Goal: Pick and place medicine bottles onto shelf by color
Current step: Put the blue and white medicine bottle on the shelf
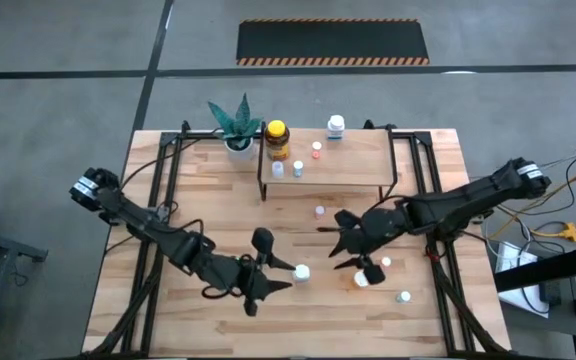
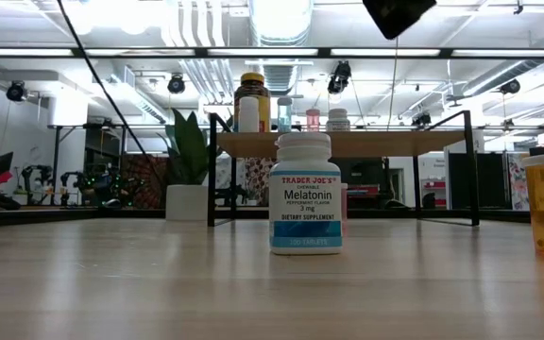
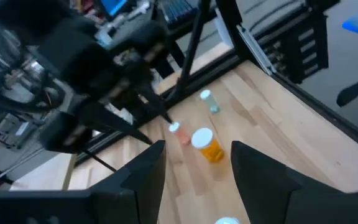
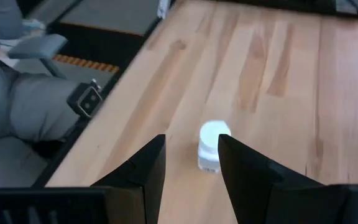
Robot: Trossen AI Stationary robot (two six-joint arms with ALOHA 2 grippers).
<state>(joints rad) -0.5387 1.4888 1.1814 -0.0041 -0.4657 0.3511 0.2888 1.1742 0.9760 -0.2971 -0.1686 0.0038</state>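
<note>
While both arms reach high over the table, the white bottle stands near the middle, toward the edge away from the shelf. The left gripper is well above its height, with its fingers apart and nothing between them. The right gripper is close by, nearer the right edge, and its fingers are apart and hold nothing too.

The white bottle looks like small, hard plastic. I think it is light and a bit smooth, so it could tip over or slip. The best place to take hold is on its round sides, below the cap, with one finger on each side.

I count ten bottles. Five are on the shelf: the big amber bottle with a yellow cap, two small white ones, a tiny pink-capped bottle, and a white bottle at the shelf's far edge. Five are on the table: the white bottle, an orange bottle with a white cap, two tiny ones with pink caps, and a tiny bottle near the right corner. One plant stands beside the shelf, at the table's far edge.
</note>
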